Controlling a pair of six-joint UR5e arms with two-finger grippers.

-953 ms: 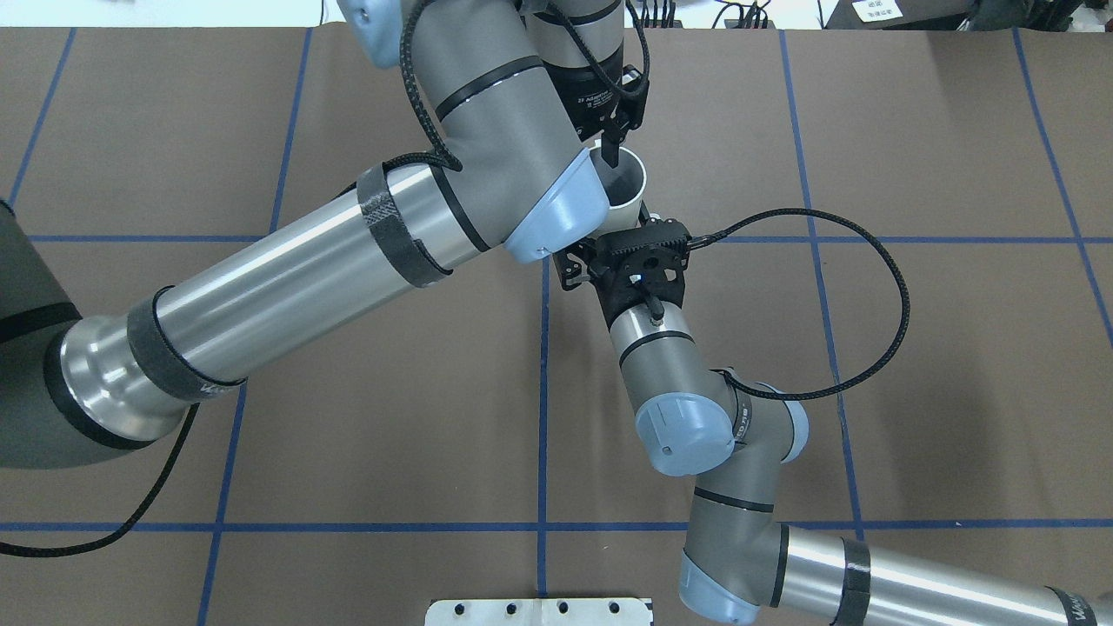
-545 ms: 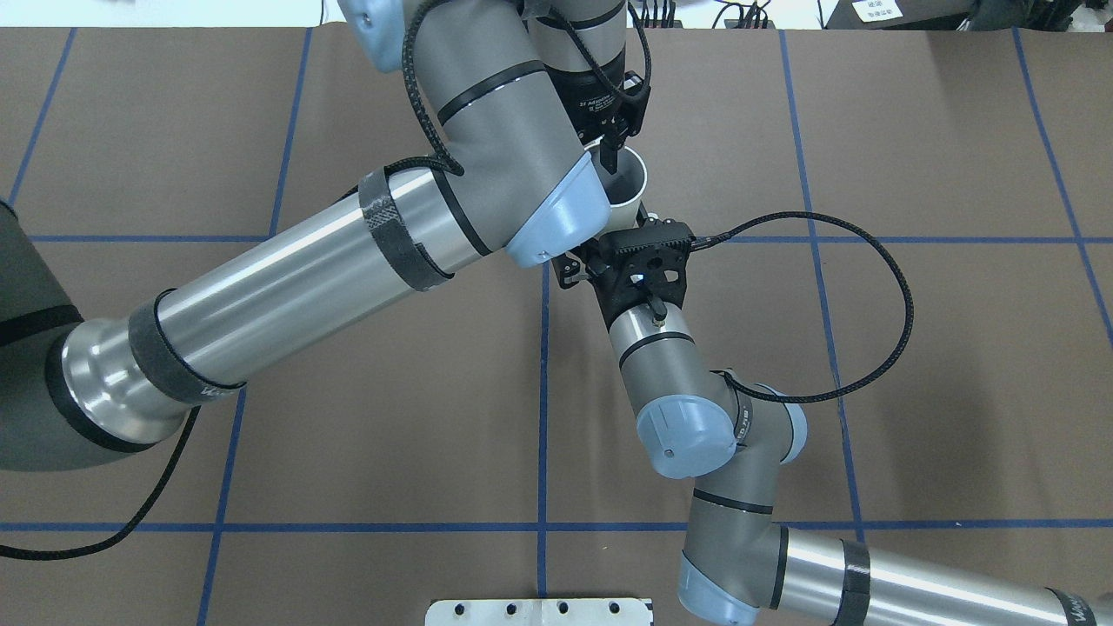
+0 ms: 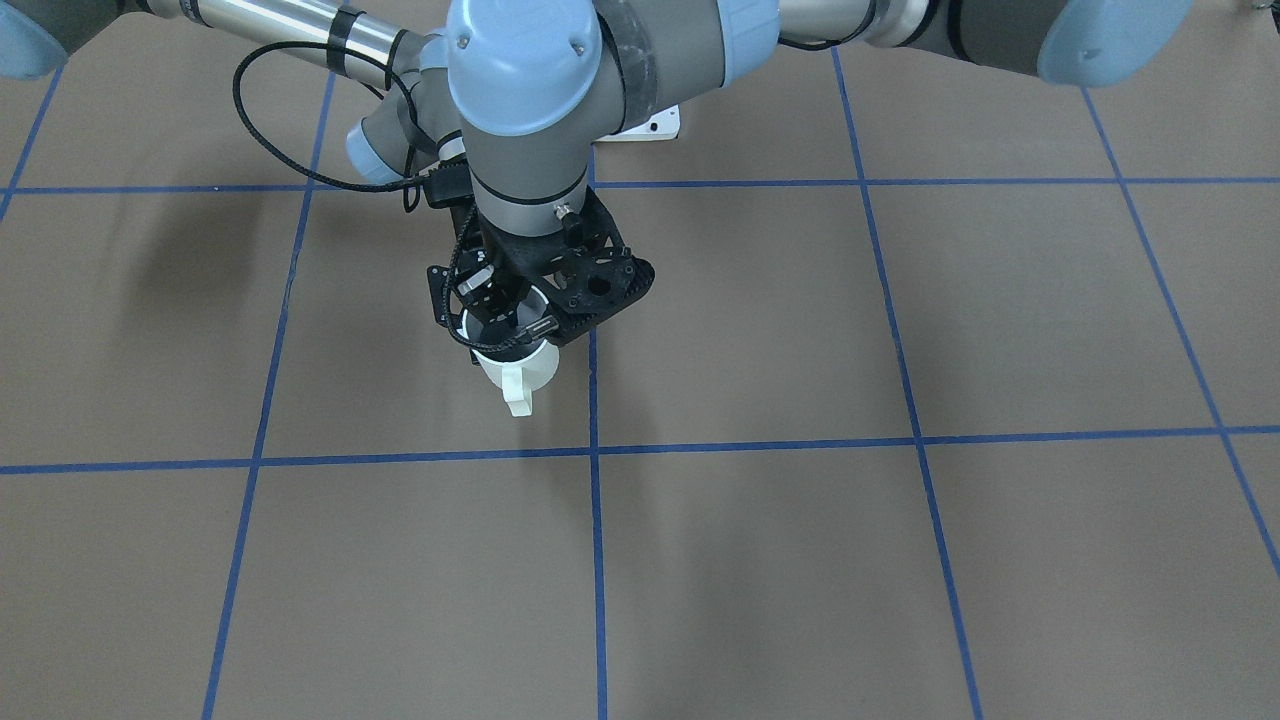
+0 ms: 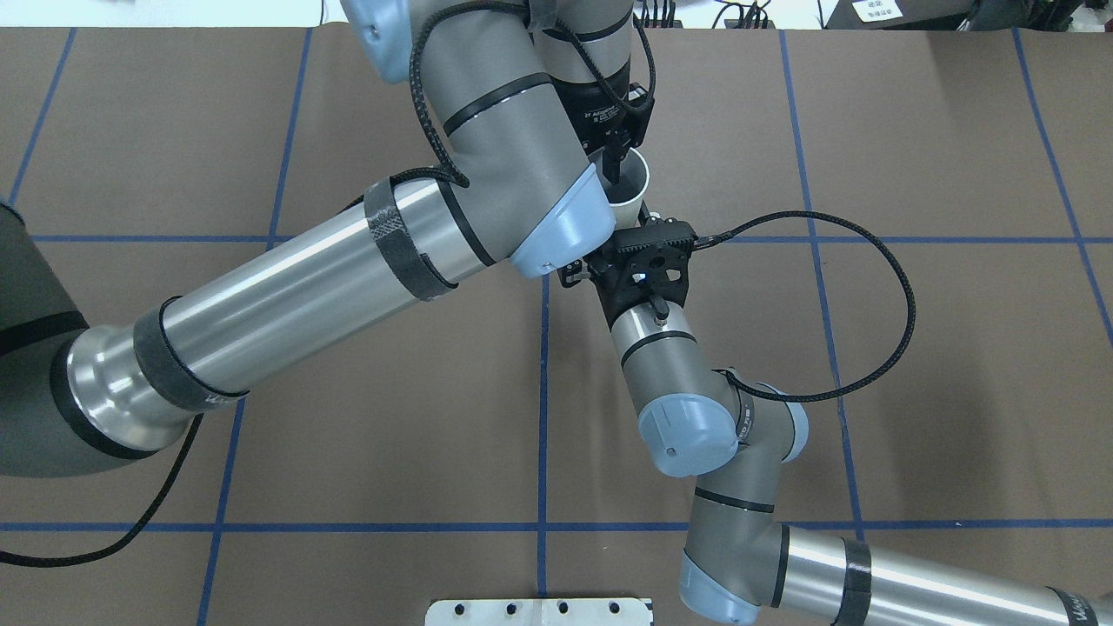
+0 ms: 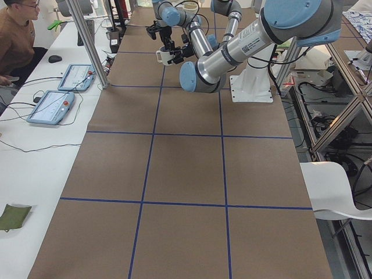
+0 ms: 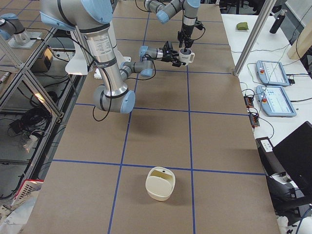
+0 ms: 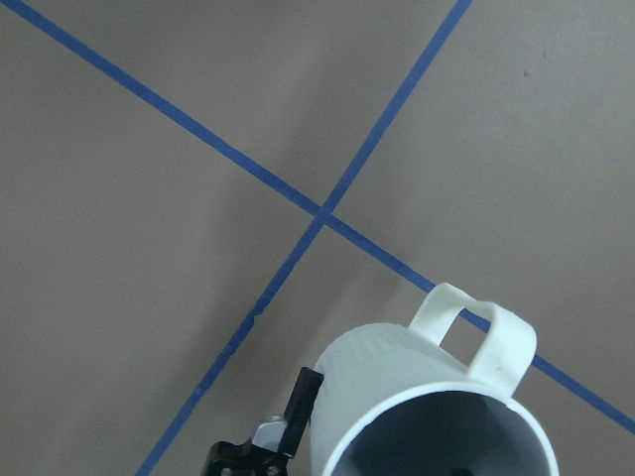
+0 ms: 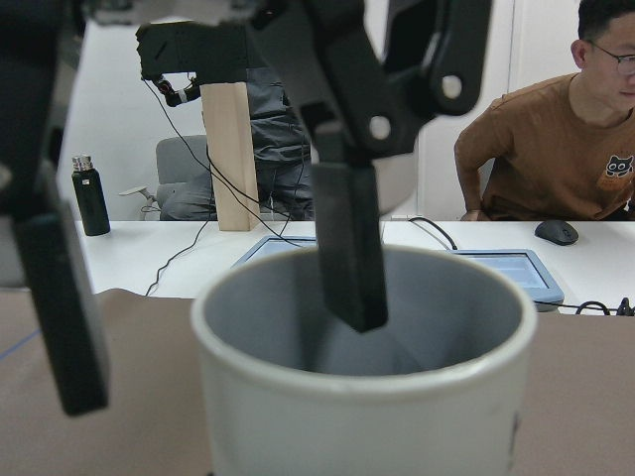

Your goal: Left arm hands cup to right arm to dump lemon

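The white cup (image 4: pixel 634 188) is near the table's middle with its handle (image 3: pixel 517 397) pointing away from the robot. It also shows in the left wrist view (image 7: pixel 397 397) and fills the right wrist view (image 8: pixel 367 416). My left gripper (image 4: pixel 610 172) points down over it. One finger (image 8: pixel 349 248) hangs inside the mouth and the other (image 8: pixel 55 297) outside, both clear of the wall, so it is open. My right gripper (image 6: pixel 177 55) reaches in level from the robot's side and is shut on the cup's body, with one finger (image 7: pixel 301 402) against its side. No lemon shows.
A cream bowl (image 6: pixel 160 184) stands on the table towards the robot's right end. A white mounting plate (image 4: pixel 539 611) lies at the robot's edge. A looped black cable (image 4: pixel 869 330) hangs off my right wrist. An operator (image 5: pixel 16 35) and tablets (image 5: pixel 52 107) are beyond the far edge.
My left arm has shifted slightly, its elbow and gripper drifting a little towards the robot. The cup and my right arm have barely moved.
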